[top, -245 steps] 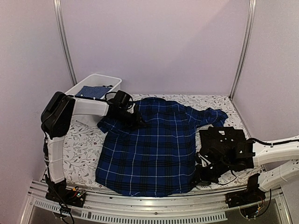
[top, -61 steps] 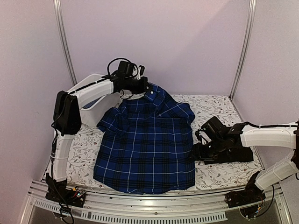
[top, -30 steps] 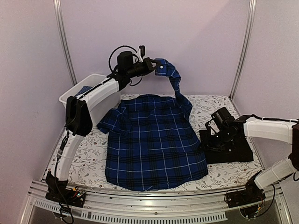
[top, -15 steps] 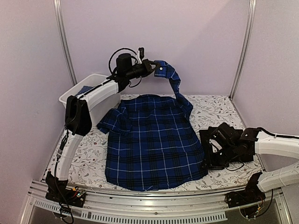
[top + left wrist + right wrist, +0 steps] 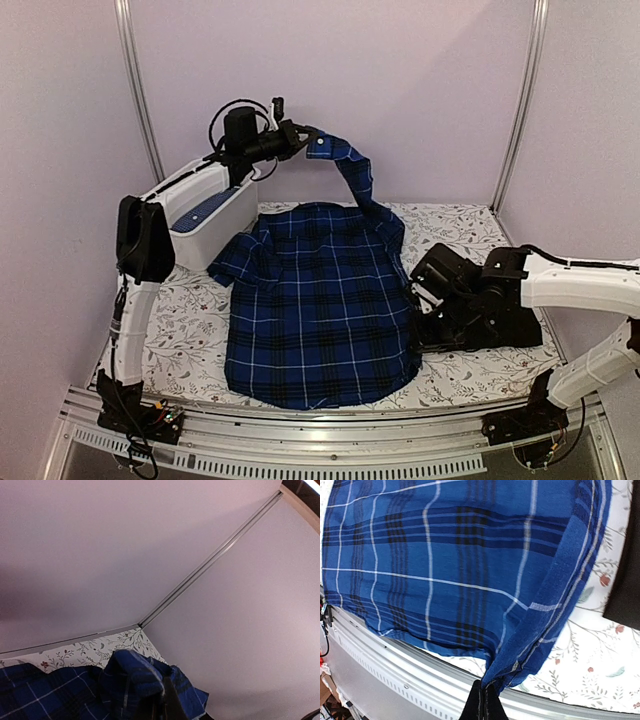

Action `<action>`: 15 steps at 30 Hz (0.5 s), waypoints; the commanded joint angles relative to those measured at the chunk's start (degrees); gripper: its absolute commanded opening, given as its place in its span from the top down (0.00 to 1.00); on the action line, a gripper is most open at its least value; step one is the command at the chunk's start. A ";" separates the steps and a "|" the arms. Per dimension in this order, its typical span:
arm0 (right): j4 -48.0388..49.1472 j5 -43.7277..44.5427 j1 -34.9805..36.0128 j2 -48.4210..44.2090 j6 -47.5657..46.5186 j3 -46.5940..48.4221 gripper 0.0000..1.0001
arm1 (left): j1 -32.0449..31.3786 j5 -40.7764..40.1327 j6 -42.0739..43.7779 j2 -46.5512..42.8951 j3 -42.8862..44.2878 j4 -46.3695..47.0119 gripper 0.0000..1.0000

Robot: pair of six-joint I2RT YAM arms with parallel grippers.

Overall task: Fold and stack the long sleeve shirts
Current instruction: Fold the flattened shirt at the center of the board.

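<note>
- pinching the right edge of the plaid shirt [image 5: 320, 300], the right gripper [image 5: 482, 700] was closed on cloth.
- the left gripper [image 5: 303, 139] clamped its sleeve [image 5: 352, 178] high, over the far side; the body lay flat between them, lengthwise far-to-near.

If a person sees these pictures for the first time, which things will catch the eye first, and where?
The blue plaid shirt spread across the middle of the flowered table stands out first. The left gripper, shut on one sleeve, holds it high over the far side, while the right gripper pinches the shirt's right edge beside a black shirt.
</note>
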 commanded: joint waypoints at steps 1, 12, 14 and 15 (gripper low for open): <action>-1.15 -0.86 4.29 7.01 -3.72 7.74 1.00 | 5.70 1.72 2.81 -11.70 -7.35 -0.96 1.00; 2.57 -8.19 7.05 22.72 -10.90 18.90 1.00 | 16.71 3.01 2.44 -26.01 -29.86 -6.91 1.00; 2.79 -9.55 7.05 24.89 -11.91 20.19 1.00 | 16.90 2.68 2.77 -27.92 -33.32 -7.09 1.00; 3.17 -10.21 7.05 25.94 -12.28 20.90 1.00 | 16.90 2.21 3.02 -28.96 -34.51 -7.38 1.00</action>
